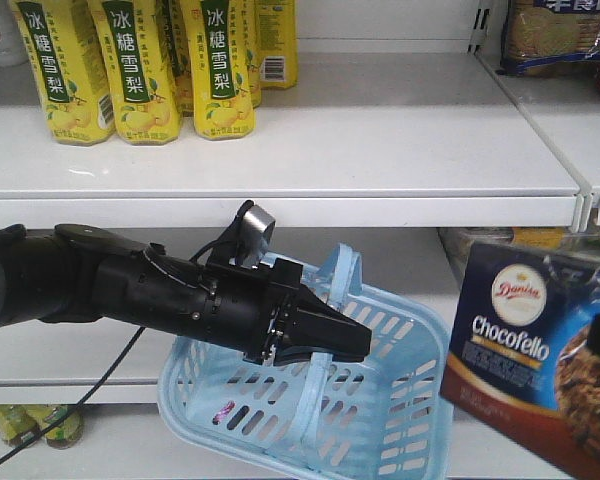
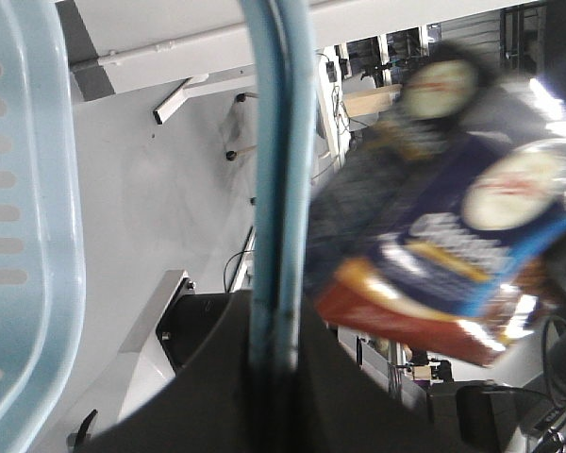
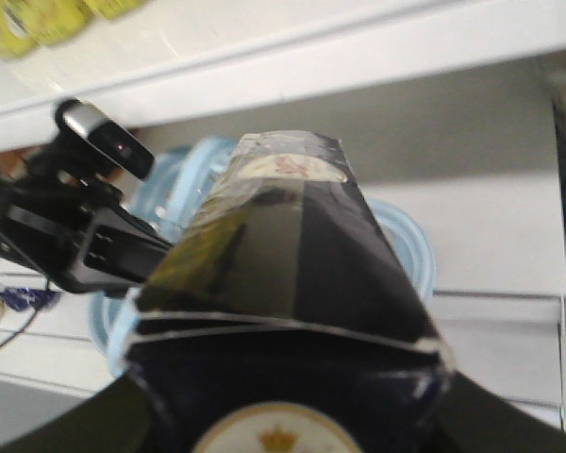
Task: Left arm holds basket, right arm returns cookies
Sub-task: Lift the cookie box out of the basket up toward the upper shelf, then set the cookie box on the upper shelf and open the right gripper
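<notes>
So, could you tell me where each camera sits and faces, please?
Front view: facing the store shelves; shows the left arm holding the basket, cookies at right.
Left wrist: looks along the left gripper past basket handles at blurred cookies.
Right wrist: looks over the held cookies toward basket and left arm.
All three share basket and cookies.

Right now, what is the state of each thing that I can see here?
Light blue slotted plastic basket: hanging, tilted.
Left hand: shut on its handles.
Dark navy cardboard cookie box: in the air, outside the basket.
Right hand: shut on that box.
Yellow drink packs: upright on the shelf.
</notes>
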